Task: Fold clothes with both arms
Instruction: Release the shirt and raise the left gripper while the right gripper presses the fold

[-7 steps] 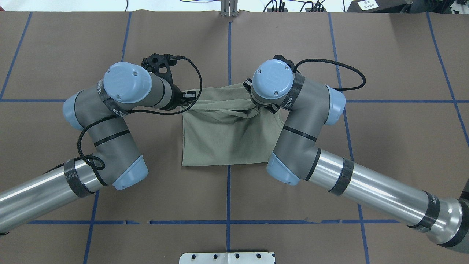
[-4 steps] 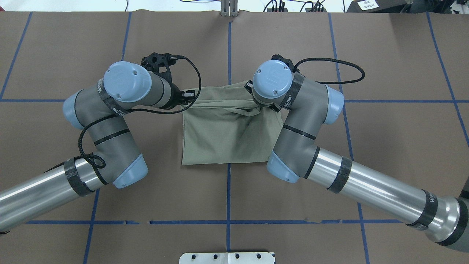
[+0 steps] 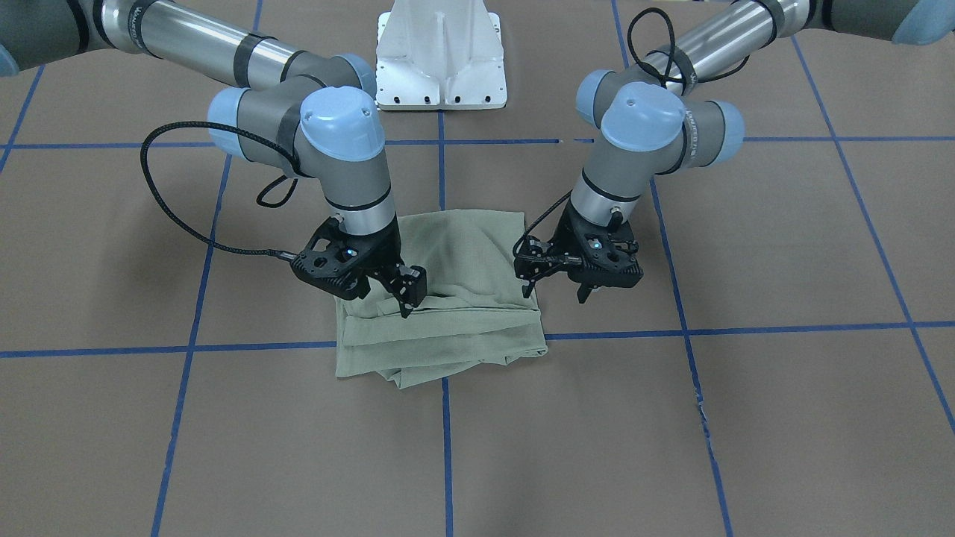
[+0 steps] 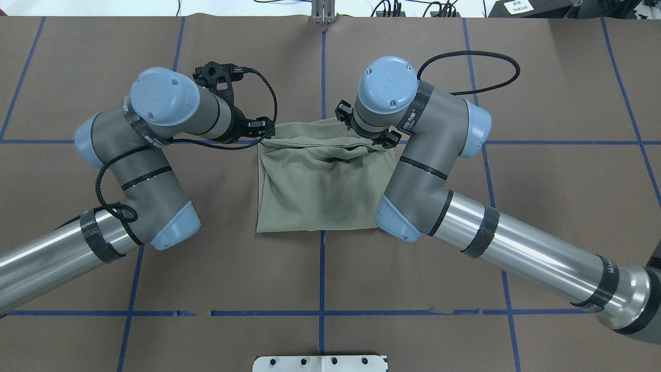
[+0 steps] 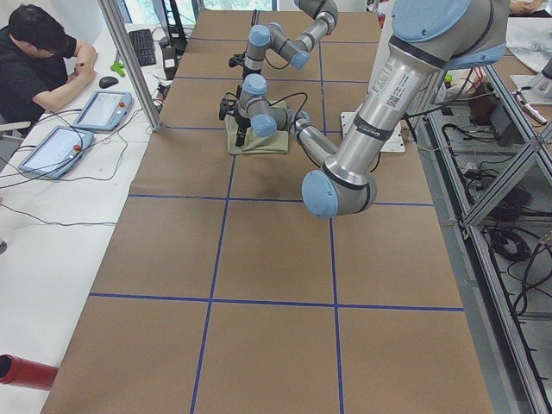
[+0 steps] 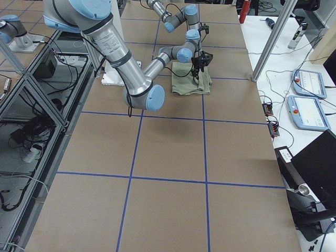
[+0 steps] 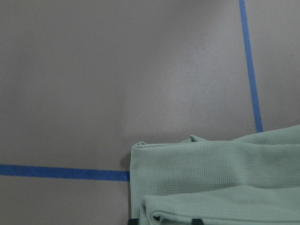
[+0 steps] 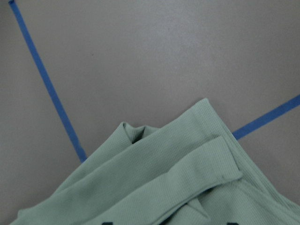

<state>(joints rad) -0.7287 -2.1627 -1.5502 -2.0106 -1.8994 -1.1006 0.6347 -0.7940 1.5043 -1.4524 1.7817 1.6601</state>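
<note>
- Front view: the shirt (image 3: 455,250) lies as a squarish folded packet mid-counter (image 3: 746,418), with a rumpled ridge running across it. The right fingers (image 3: 408,292) are spread apart with both tips raised above that ridge. The left fingers (image 3: 529,280) are spread too, at the opposite side edge and partly over bare counter. Nothing looks pinched.
- Overhead: both wrists sit at the packet's far corners. The left fingers (image 4: 264,128) are just beside the cloth, and the right ones are hidden under their wrist. My guess is that the bunched far edge is the bit to sort, so get each pair astride its corner before closing.
- Left-end view: too small to read the fingers.
- Right-end view: same deal.
- Left wrist: the corner shows stacked layers (image 7: 206,183), so I'd bite deep enough to catch them all.
- Right wrist: a loose strip (image 8: 197,178) crosses this corner. I'd pinch it in as well, or it probably flops out. Then I'd move both arms level and at one pace.
</note>
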